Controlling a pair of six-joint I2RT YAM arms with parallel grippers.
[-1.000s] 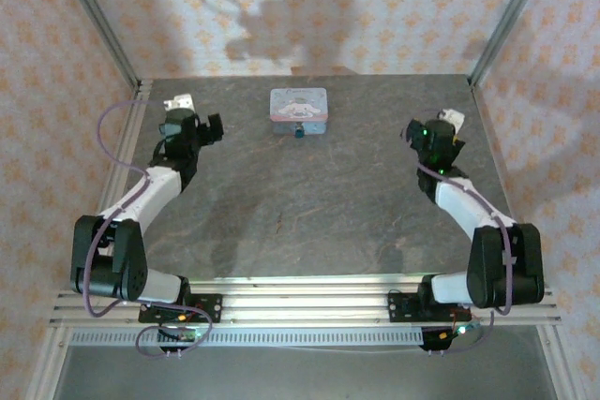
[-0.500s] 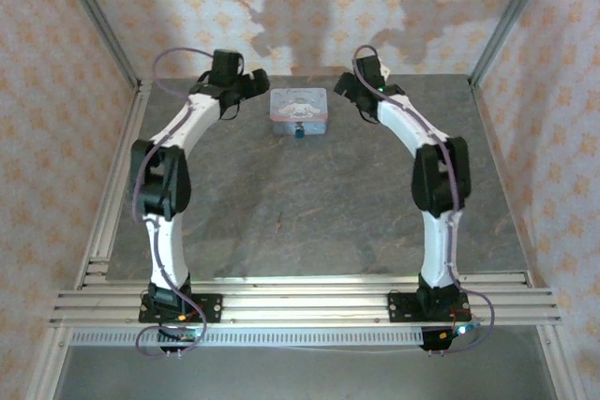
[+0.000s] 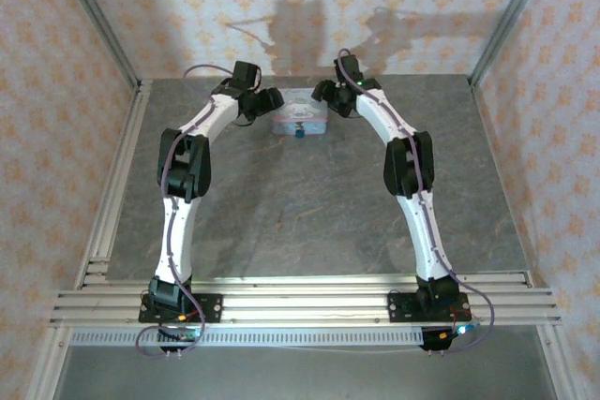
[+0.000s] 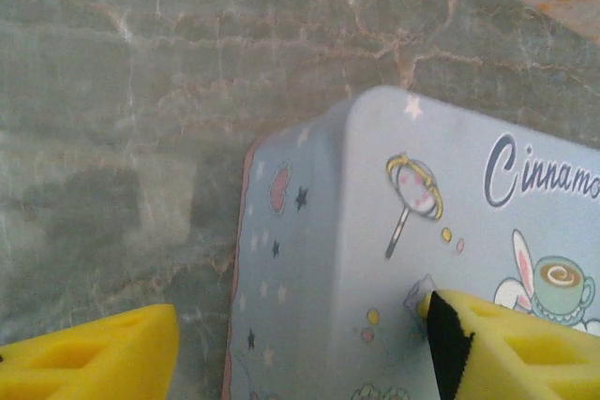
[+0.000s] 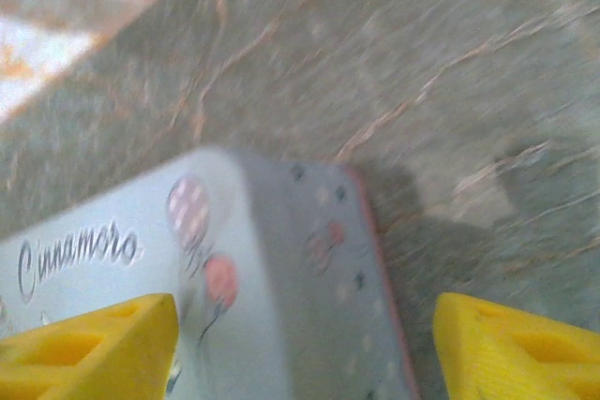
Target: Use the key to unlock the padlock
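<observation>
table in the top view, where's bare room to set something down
Free: the wide table stretch between the two arms, from the padlock to the near rail, and the strips outside each arm. Crowded: the far edge, where the open left claw and right claw flank the tin.

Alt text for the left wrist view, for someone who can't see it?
The left gripper hangs open astride a corner of the pastel blue cartoon-printed tin: one yellow finger is over its lid, the other over the grey marbled table.
</observation>
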